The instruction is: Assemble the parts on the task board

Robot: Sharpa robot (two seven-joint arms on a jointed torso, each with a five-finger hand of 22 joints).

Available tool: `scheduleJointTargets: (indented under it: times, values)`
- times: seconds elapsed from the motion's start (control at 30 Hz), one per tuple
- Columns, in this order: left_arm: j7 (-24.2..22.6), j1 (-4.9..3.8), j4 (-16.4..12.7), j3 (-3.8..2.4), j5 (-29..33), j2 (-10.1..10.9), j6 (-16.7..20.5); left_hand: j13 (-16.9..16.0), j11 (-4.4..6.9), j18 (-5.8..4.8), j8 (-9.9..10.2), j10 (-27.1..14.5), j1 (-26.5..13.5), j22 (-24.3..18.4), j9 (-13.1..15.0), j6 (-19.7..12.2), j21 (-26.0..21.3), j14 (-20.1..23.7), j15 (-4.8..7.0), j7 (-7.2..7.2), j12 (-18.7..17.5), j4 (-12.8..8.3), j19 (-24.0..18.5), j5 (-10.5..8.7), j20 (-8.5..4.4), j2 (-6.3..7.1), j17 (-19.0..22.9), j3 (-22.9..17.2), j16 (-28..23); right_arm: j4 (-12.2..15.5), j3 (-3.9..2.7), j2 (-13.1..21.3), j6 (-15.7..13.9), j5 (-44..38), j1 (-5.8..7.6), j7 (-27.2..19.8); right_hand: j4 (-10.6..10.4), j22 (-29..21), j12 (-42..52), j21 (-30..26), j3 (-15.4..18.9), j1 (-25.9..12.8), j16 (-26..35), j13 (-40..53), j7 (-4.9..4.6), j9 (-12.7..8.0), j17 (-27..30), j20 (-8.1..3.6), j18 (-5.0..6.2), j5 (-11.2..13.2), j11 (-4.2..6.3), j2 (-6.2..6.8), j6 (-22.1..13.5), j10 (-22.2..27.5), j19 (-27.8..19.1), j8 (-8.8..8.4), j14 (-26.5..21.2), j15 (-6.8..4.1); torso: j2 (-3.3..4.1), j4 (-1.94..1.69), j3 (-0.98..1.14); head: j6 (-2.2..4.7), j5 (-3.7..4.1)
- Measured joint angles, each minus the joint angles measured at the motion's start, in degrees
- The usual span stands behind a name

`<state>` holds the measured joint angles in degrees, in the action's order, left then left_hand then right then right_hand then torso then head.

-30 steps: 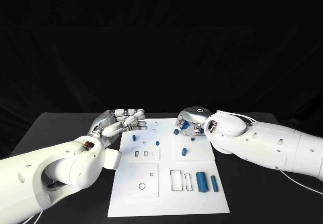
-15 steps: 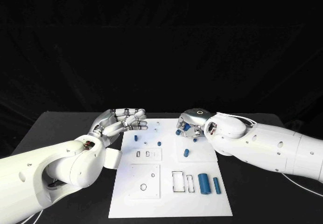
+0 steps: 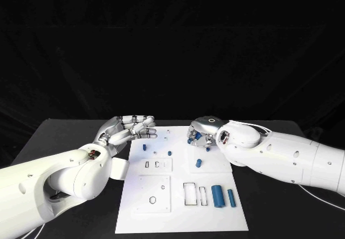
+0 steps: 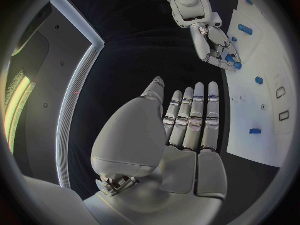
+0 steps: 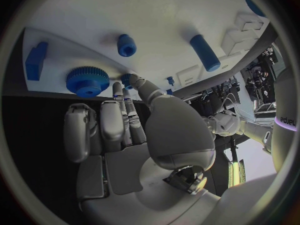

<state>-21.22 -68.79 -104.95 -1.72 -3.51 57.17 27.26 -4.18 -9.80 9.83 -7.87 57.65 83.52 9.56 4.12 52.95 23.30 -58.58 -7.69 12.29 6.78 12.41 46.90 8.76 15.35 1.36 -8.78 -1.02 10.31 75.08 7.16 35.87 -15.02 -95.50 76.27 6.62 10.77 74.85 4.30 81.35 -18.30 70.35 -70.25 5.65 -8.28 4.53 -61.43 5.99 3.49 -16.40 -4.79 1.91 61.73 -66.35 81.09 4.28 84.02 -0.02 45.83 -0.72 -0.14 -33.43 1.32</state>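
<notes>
You are looking at a white task board (image 3: pixel 180 219) lying on a black table (image 3: pixel 65 134). Blue parts (image 3: pixel 217 195) are showing against it, with a blue toothed gear (image 5: pixel 87 81) among them. Both silver hands (image 3: pixel 131 128) are shining on white arms (image 3: pixel 287 157).

The white rectangular task board (image 3: pixel 180 199) lies in the middle of the black surface (image 3: pixel 65 134). Two blue cylinder parts (image 3: pixel 217 195) lie side by side on its near right part. The left robot hand (image 3: pixel 129 130) is over its far left corner, the right robot hand (image 3: pixel 202 132) over its far right part.
</notes>
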Motion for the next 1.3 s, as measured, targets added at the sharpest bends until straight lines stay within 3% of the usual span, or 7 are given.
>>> scheduleJointTargets:
  times: [0.4,0.6,0.7,1.03,1.3]
  values:
    - [0.14,-0.22,0.01,0.0,-0.01,0.11,-0.17,0.0,0.0,0.0,0.0,0.0,0.0,-0.01,0.0,0.0,0.0,0.0,0.0,0.0,0.0,0.0,0.0,0.0,0.0,0.0,0.01,0.0,0.0,-0.31,-0.05,-0.46,0.43,0.06,0.04,-0.01,-0.67,0.1,0.59,1.87,-1.3,0.0,-2.22,0.2,0.7,0.33,-2.25,-0.08,0.0,0.01,0.6,0.0,1.37,-1.66,1.52,0.15,0.0,0.0,0.21,-0.01,0.02,0.05,-0.17]
    - [0.19,-0.29,0.02,0.0,-0.02,0.15,-0.22,0.0,0.0,0.0,0.0,0.0,0.0,-0.01,0.01,0.0,0.0,0.0,0.0,0.0,0.0,0.0,0.0,0.0,0.0,0.0,0.01,0.0,-0.28,-0.39,-0.11,-0.48,0.51,0.08,0.1,-0.01,-1.14,0.09,0.98,2.64,-2.69,0.48,-3.06,0.43,1.12,0.8,-3.02,-0.5,0.0,1.94,1.17,-0.47,3.02,-3.24,1.98,1.03,0.0,-0.42,0.27,-0.01,0.02,-0.09,-0.13]
    - [0.22,-0.31,0.04,0.0,-0.02,0.17,-0.22,0.0,0.0,-0.01,0.0,0.0,0.0,-0.01,0.01,0.0,0.0,0.0,0.0,0.0,0.0,0.0,0.0,0.0,0.0,0.0,0.01,0.0,-0.34,-0.27,-0.12,-0.44,0.25,0.15,0.12,-0.02,-1.51,0.09,1.1,3.16,-3.06,0.72,-3.33,0.68,1.36,1.12,-3.3,-0.61,-0.89,2.37,1.47,-0.69,4.01,-4.04,2.45,1.37,-0.1,-0.56,0.32,0.0,0.02,-0.13,-0.12]
    - [0.33,-0.35,0.56,0.0,-0.03,0.23,-0.26,0.05,0.0,0.0,0.24,0.0,0.0,-0.02,0.01,0.0,0.0,0.0,0.0,0.0,-0.34,0.0,0.0,0.0,0.0,0.0,-0.04,0.0,-0.37,1.6,-0.35,-0.13,-4.76,2.58,0.15,-0.21,-1.78,0.09,1.39,3.68,-3.31,1.32,-3.55,0.98,1.26,1.36,-3.06,-0.79,-0.9,2.82,1.61,-0.82,4.32,-4.7,2.63,1.9,0.0,-0.83,0.34,0.07,-0.02,0.37,-0.32]
    - [0.34,-0.38,0.96,0.0,-0.03,0.22,-0.33,0.05,0.0,0.0,0.24,0.0,0.0,0.0,0.01,0.0,0.0,0.2,-0.19,0.0,-0.34,0.0,0.0,0.0,0.0,0.0,-0.03,0.0,-0.37,-0.74,-0.53,-3.3,-9.04,5.93,0.83,0.09,-1.93,0.08,1.38,3.68,-3.46,1.41,-3.54,0.99,1.27,1.41,-3.06,-0.79,-0.9,3.05,1.61,-0.9,4.33,-4.7,2.63,1.88,0.0,-0.83,0.45,0.01,-0.05,1.07,-0.4]
